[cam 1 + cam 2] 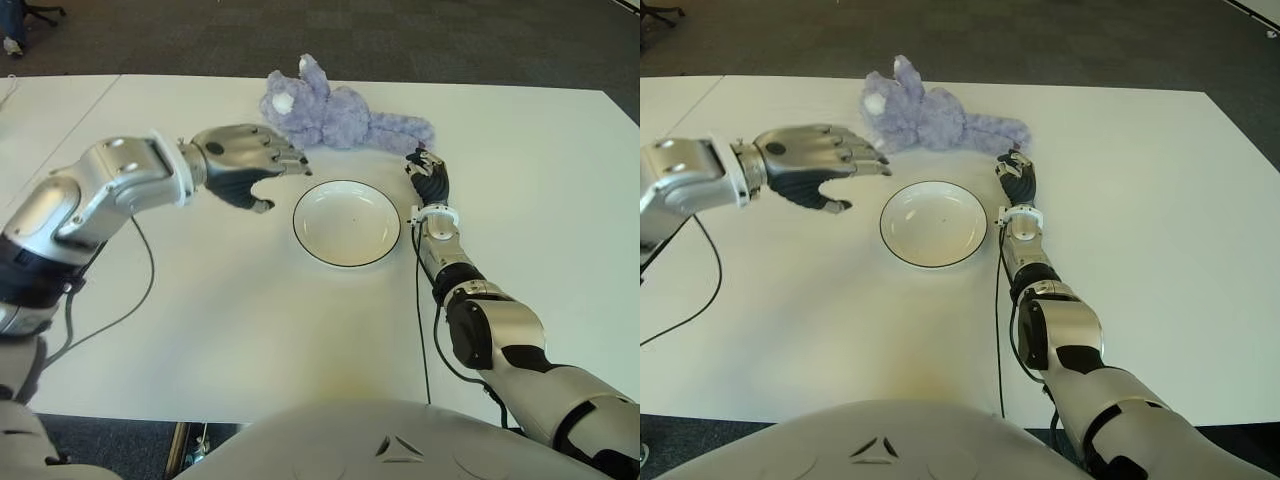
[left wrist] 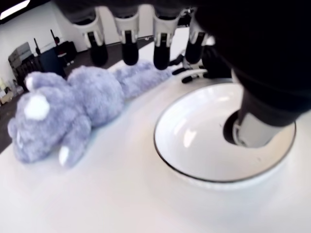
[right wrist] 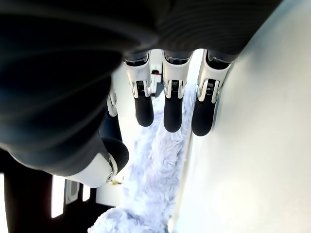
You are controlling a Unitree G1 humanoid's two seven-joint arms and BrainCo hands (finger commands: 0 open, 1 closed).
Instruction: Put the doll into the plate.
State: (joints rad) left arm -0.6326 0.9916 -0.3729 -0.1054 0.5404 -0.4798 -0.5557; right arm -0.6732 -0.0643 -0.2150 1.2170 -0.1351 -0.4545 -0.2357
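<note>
doll (image 1: 335, 112) lies on its side on the white table (image 1: 200, 330), a purple plush just past the fingertips of both hands and held by neither. left hand (image 1: 245, 165) hovers with its fingers (image 2: 127, 46) stretched out and slightly spread, gripping nothing; their tips point toward the right hand and stop just short of the fur, and the thumb (image 2: 255, 121) hangs down toward the plate's near rim (in the wrist view it shows in front of the bowl). right hand (image 1: 430, 180) is low by the table, fingers (image 3: 174, 109) extended and apart with nothing between them, the tips just beside the doll's trailing leg; whether they touch it i cannot tell. plate (image 1: 346, 222), white with a dark rim, sits empty between the two hands, on the near side of the doll and close to it. beyond the table's far edge is dark carpet (image 1: 400, 40).
</note>
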